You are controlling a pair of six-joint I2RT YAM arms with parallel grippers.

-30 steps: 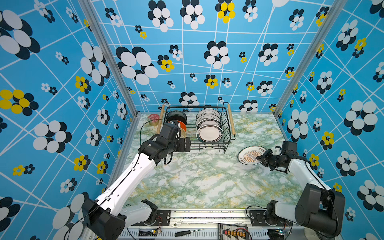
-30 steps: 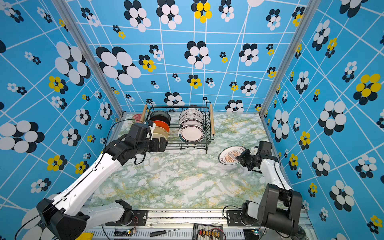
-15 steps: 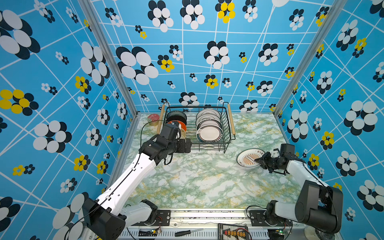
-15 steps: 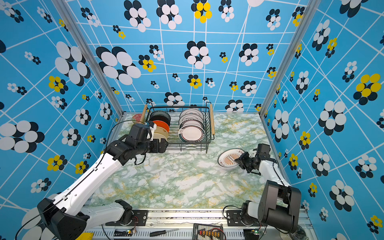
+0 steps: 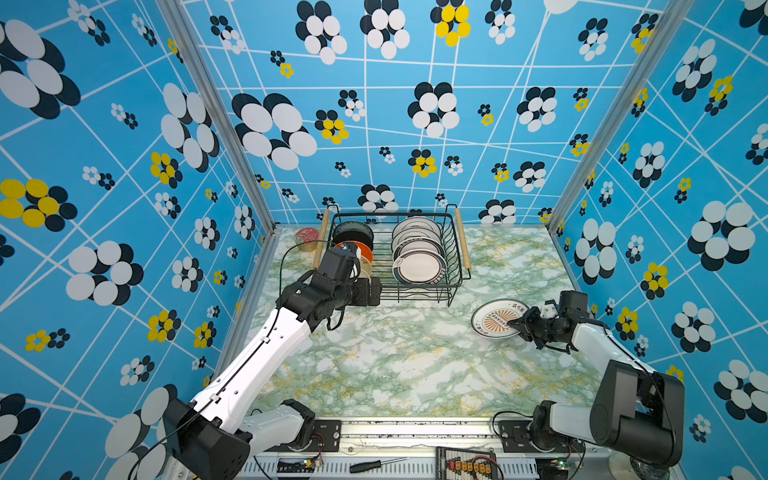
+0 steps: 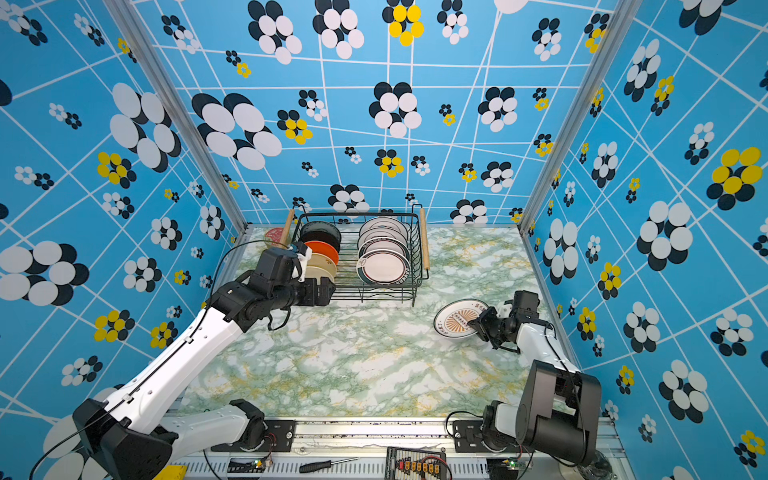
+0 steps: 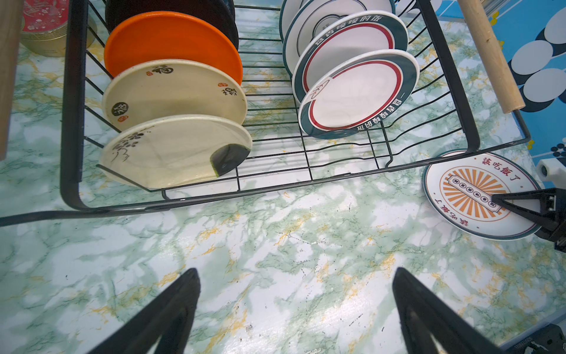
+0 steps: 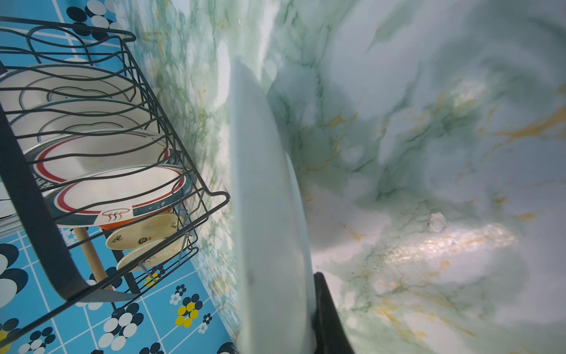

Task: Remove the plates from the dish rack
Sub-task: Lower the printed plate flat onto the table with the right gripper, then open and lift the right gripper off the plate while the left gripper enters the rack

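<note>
top views high, wrists near — sharing dish rack (image 7: 72,122).

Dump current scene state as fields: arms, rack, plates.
dish rack: far side of the table, two rows of plates standing on edge
left row: dark plates behind, then orange plate, two cream plates nearest
right row: white plates with dark rims
left end effector: open, empty, just in front of the rack
right end effector: shut on the sunburst plate
sunburst plate: outside the rack, nearly flat; table contact unclear
red-lidded tin: on table, outside the rack
</note>
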